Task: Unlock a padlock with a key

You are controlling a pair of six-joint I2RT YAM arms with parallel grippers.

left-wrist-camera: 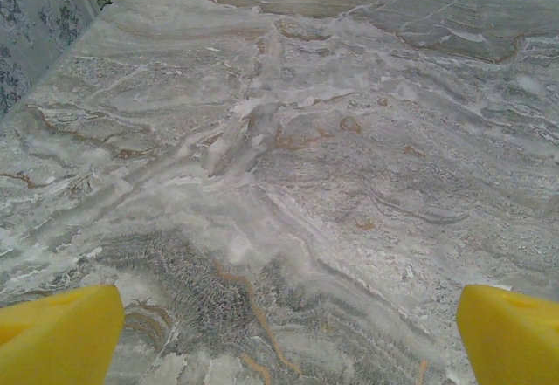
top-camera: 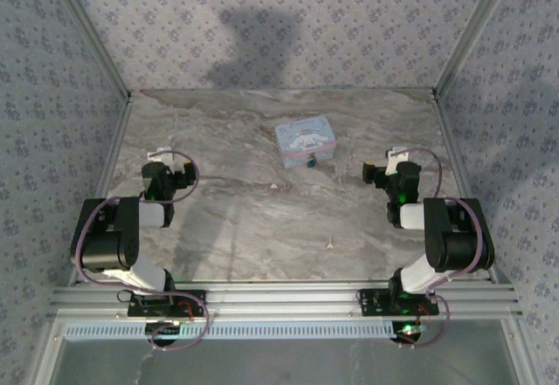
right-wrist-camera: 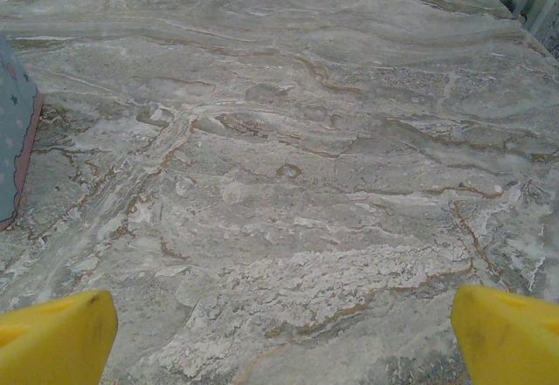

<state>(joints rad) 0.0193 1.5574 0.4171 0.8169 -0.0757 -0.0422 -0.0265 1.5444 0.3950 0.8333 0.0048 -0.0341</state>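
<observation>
The padlock is lying on the marble surface, touching the near edge of the light-blue tin. The key is lying well apart from it, nearer the arms. Floral-patterned walls are enclosing the surface. Both arms are sitting folded. The left gripper and the right gripper are hovering over bare marble, fingers spread wide and empty.

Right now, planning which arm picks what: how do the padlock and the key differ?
The padlock is dark blue-teal; the key is pale and hard to spot. The padlock sits by the near edge of the cartoon tin; the key lies alone on open marble. Both are tiny.
</observation>
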